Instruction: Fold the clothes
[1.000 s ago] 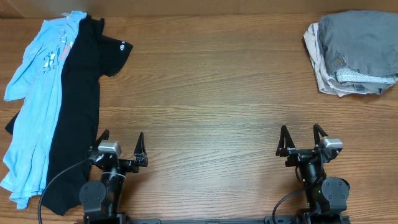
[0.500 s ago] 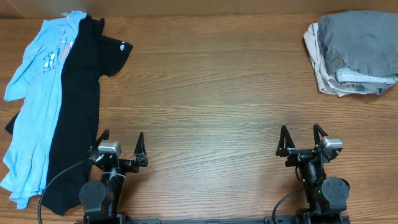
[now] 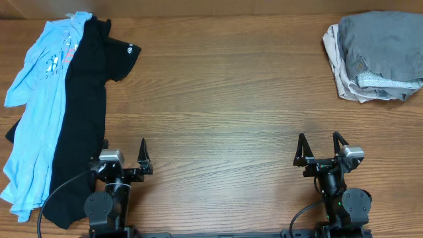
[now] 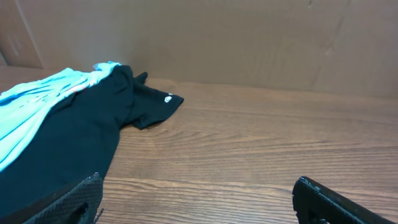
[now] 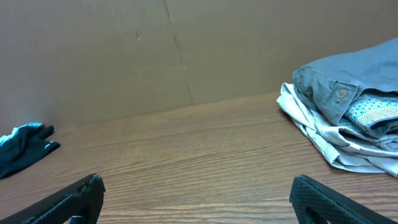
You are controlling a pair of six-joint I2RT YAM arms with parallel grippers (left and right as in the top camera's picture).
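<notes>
While the left claw (image 3: 123, 145) and right claw (image 3: 320, 140) sit open and empty, the blue shirt (image 3: 36, 112) and black shirt (image 3: 82, 112) lie overlapping at far left; one pinch may lift both.

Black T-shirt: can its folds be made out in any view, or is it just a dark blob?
Overhead: the black T-shirt reads as a flat dark shape, only its white sleeve logo distinct; lighting even, no glare. Left wrist: faint creases show near the sleeve.
</notes>
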